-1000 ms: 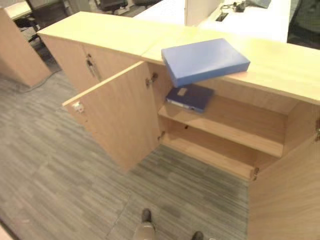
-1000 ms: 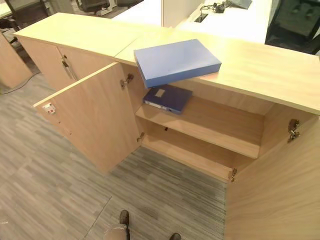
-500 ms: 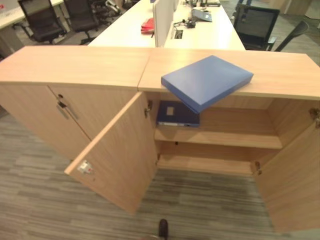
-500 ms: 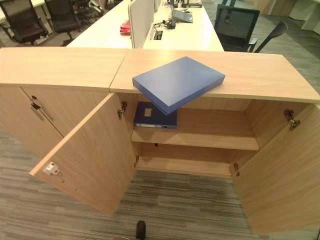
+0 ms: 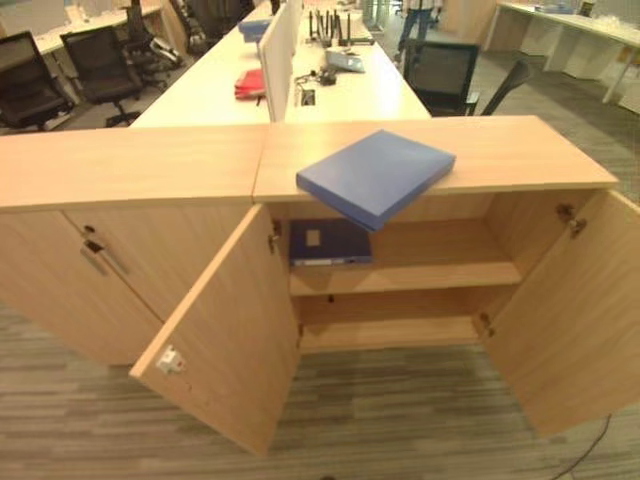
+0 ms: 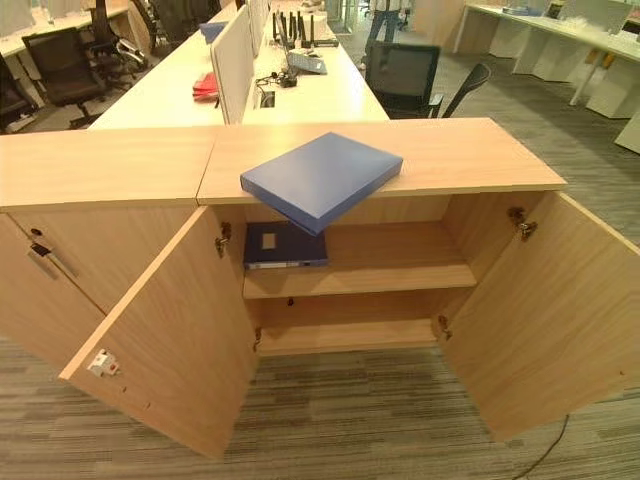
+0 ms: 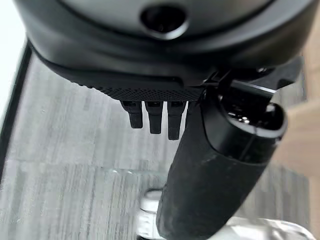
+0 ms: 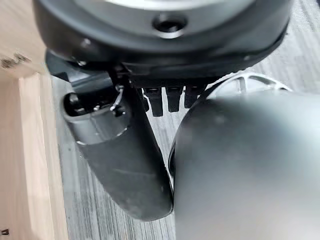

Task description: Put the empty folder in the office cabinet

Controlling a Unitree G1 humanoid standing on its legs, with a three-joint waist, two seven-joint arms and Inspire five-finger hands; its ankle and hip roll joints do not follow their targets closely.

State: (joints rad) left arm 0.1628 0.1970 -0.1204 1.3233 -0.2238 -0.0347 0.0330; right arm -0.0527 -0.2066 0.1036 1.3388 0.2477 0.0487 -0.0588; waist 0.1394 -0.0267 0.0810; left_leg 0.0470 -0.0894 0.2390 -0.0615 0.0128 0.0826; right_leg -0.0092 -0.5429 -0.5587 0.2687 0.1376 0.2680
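A flat blue folder (image 5: 375,175) lies on the wooden cabinet's top (image 5: 500,150), its near corner hanging over the front edge above the open compartment. A darker blue folder (image 5: 328,242) lies flat at the left end of the upper shelf (image 5: 440,270). The lower shelf (image 5: 400,330) is bare. Both cabinet doors stand open. My left hand (image 7: 215,165) hangs over the carpet with fingers straight and holds nothing. My right hand (image 8: 125,160) hangs the same way beside a wooden panel, also holding nothing.
The left door (image 5: 225,340) swings out towards me and the right door (image 5: 570,310) stands wide. A closed cabinet (image 5: 100,260) adjoins on the left. Behind are white desks (image 5: 300,85) and office chairs (image 5: 445,75). Grey carpet lies in front.
The whole picture has shifted: the camera now looks at the cabinet square-on and from further back. The folders and doors have not moved.
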